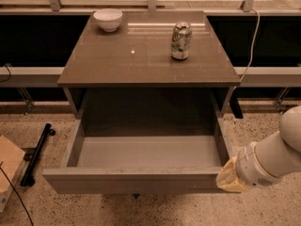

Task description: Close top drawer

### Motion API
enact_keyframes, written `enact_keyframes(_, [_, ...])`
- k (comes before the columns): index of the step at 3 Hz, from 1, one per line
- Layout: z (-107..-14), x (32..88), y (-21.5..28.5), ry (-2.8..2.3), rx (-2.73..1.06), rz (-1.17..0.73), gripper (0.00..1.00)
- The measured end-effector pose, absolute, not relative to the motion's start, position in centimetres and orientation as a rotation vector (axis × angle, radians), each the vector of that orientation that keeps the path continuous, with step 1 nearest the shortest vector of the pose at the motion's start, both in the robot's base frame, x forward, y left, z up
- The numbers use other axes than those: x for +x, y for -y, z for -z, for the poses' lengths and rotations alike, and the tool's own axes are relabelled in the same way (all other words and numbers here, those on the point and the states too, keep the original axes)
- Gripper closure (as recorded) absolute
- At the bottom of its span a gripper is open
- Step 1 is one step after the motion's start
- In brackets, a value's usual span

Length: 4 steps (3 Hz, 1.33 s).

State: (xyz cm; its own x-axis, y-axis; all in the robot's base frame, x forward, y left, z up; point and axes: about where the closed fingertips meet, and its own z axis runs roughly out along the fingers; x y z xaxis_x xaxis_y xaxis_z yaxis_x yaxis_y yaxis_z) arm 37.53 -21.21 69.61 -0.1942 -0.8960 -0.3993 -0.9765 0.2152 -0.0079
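The top drawer (pixel 141 180) of the grey-brown cabinet stands pulled far out toward me. Its flat front panel runs across the lower part of the view and its light grey inner floor (pixel 148 150) is bare. My gripper (pixel 227 177) is at the drawer's front right corner, at the right end of the front panel. It is wrapped in a pale cover, and the white arm (pixel 270 161) behind it reaches in from the right edge.
On the cabinet top (pixel 141 55) stand a white bowl (pixel 107 19) at the back left and a drink can (pixel 181 41) at the back right. A black bar (pixel 36 153) and a wooden board (pixel 8 166) lie on the speckled floor at the left. A cable (pixel 252 36) hangs at the right.
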Motion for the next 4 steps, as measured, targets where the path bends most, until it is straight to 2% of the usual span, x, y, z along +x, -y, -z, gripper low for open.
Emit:
enact_keyframes(3, [-64.2,38.3,21.4,-2.172,-1.744,-0.432,1.0])
enact_keyframes(4, [-64.1,41.4,21.7,-2.155,-1.713,-0.472,1.0])
